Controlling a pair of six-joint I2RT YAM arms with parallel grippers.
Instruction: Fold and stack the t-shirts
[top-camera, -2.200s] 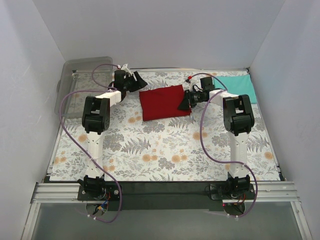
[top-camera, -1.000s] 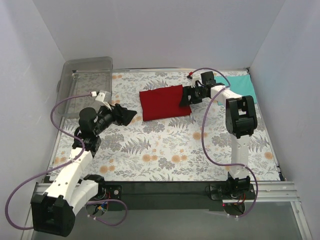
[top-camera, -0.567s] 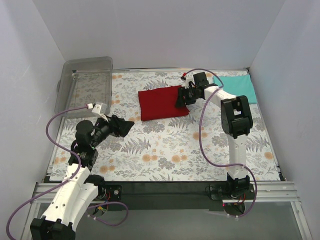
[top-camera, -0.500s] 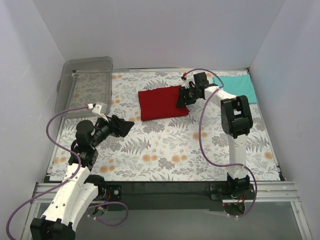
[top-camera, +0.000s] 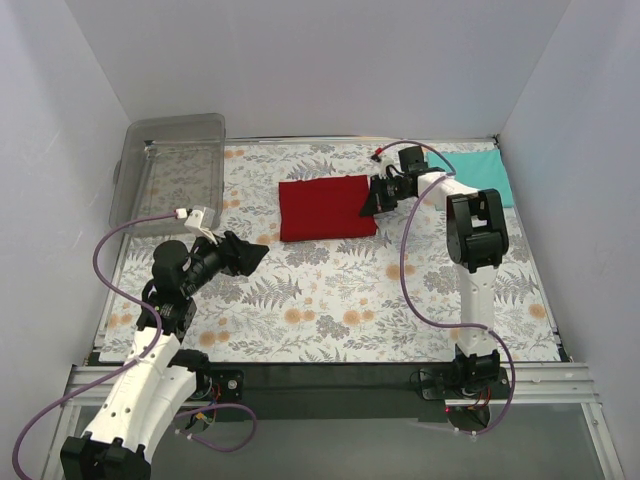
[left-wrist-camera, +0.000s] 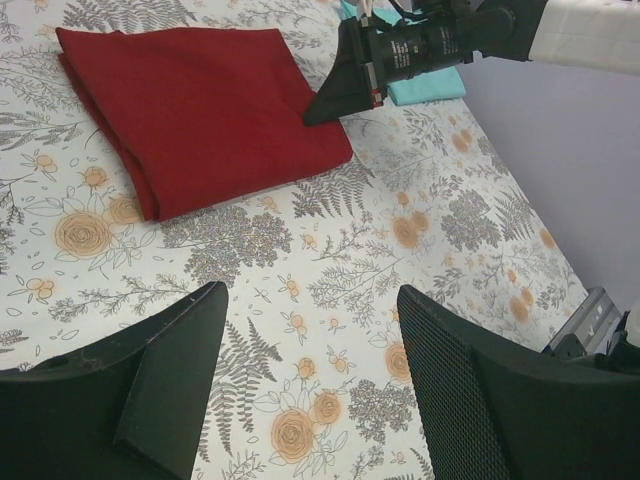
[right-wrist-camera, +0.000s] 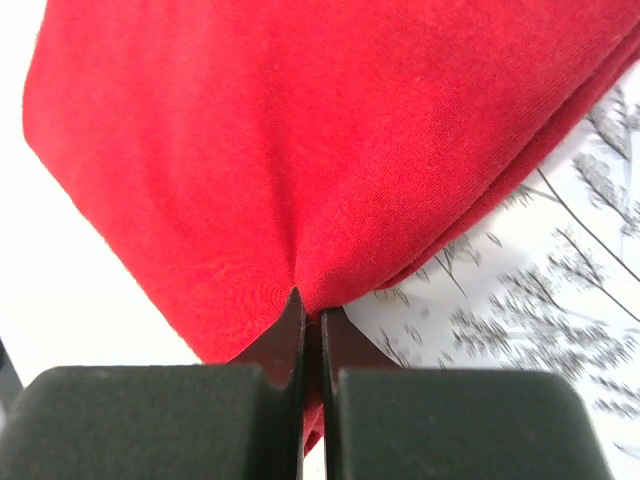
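Observation:
The deep red t-shirt lies folded in a rectangle at the back middle of the table; it also shows in the left wrist view and fills the right wrist view. My right gripper is shut on the red shirt's right edge; its fingertips pinch the cloth. The teal t-shirt lies flat at the back right, partly behind the right arm. My left gripper is open and empty, raised over the left part of the table and pointing towards the red shirt.
A clear plastic bin stands at the back left corner. The table is covered by a floral cloth. White walls close in the left, back and right sides.
The left arm swung back from the red shirt's left edge to the near left, gripper open. The right gripper stayed pinched on the shirt's right edge, shifted it slightly left, then right.

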